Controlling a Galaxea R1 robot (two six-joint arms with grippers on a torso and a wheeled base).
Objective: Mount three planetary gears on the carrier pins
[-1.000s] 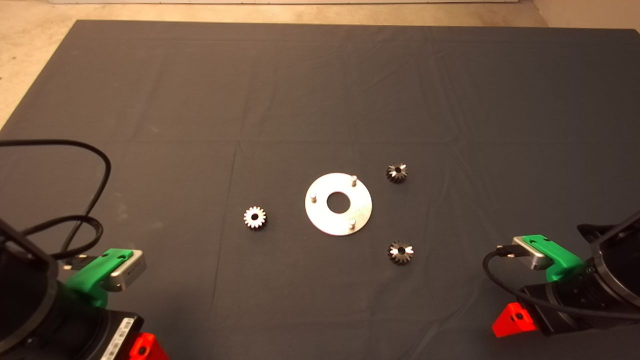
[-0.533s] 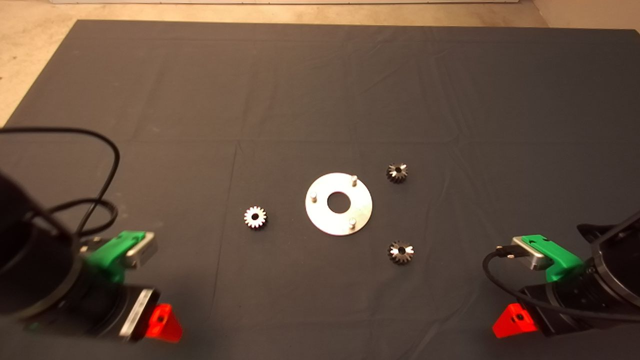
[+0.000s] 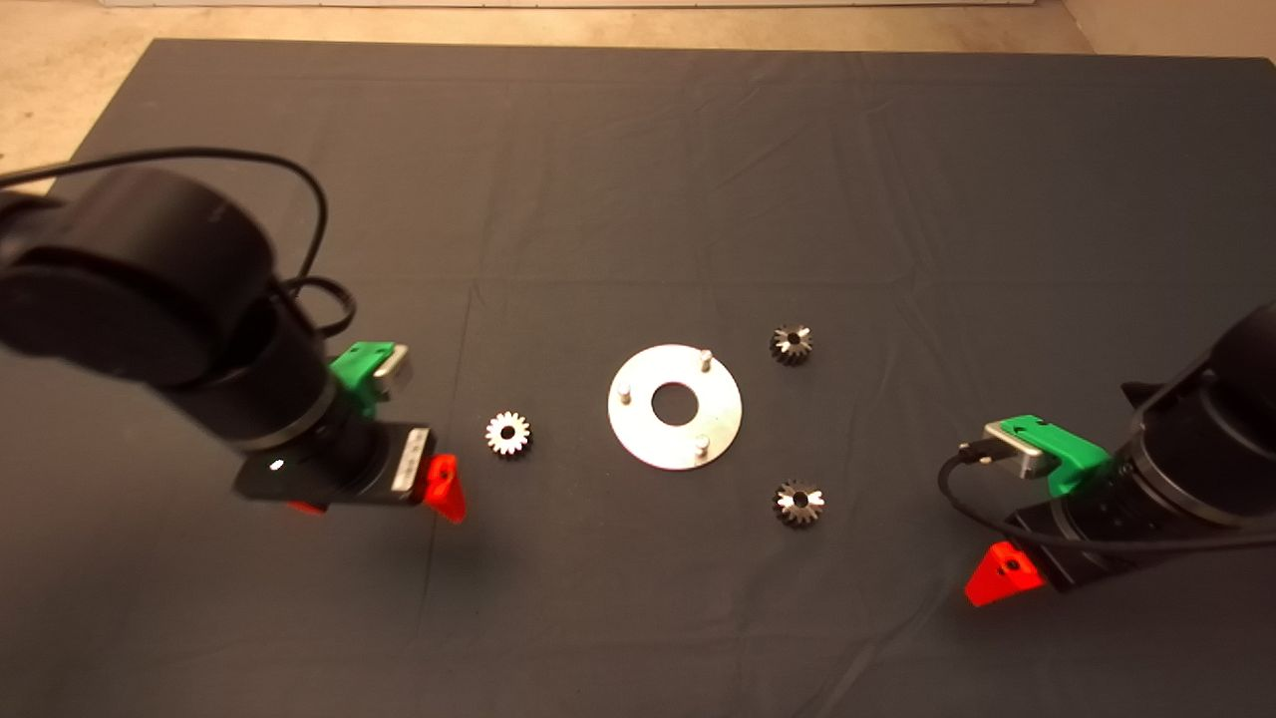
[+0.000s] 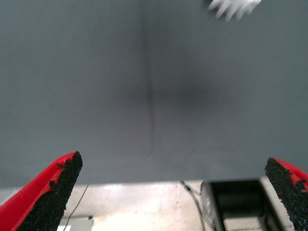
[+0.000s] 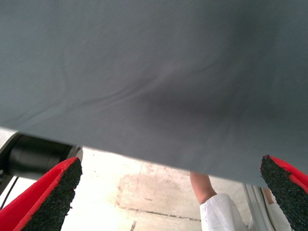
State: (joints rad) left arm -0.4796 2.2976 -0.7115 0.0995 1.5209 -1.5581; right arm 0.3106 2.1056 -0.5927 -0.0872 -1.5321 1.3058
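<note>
The planetary gears (image 3: 508, 434) lie untouched while the left pincer (image 3: 444, 487), wide open and empty, has advanced close.

The left green gripper with red fingers (image 3: 439, 488) has swung up from the frame's lower left corner to just left of the bright silver toothed gear (image 3: 508, 434). The right green gripper (image 3: 1002, 576) has edged slightly up and left.

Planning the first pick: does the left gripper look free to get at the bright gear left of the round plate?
Probably yes. The left gripper is open beside the bright gear, with only bare mat between them.
</note>
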